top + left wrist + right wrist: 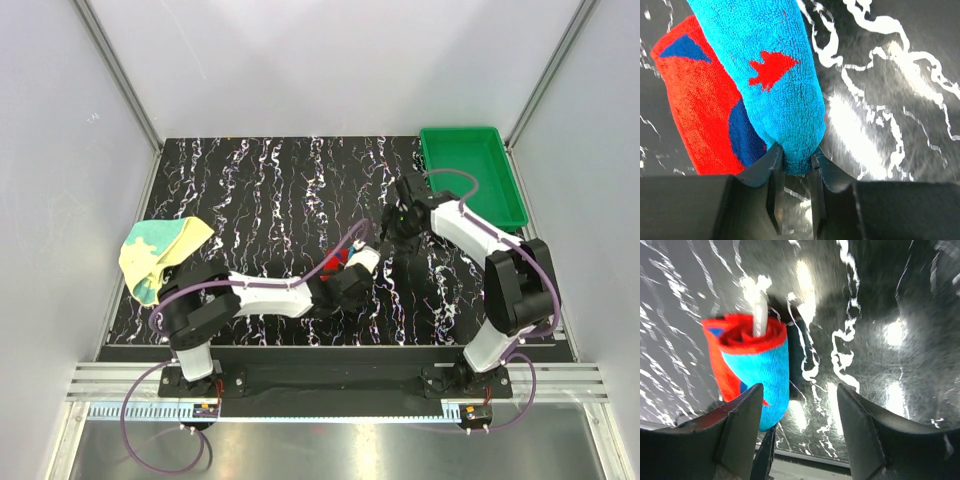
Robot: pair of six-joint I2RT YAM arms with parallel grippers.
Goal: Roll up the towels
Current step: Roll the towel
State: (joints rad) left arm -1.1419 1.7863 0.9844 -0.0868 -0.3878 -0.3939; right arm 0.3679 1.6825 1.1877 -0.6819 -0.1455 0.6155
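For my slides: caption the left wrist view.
Left gripper, jaws shut on one end of the rolled red-and-blue towel; marbled table behind.

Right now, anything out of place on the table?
Yes: the pale yellow towel lies crumpled, not flat, overhanging the left edge of the table. The red towel looks fine, rolled and pinched at one end by the left gripper; the right gripper is open nearby.

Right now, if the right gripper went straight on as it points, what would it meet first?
Probably the rolled red towel: it lies ahead of one finger of the open right gripper, left of centre in the wrist view. Between the fingers only the table shows. Depth is unclear.
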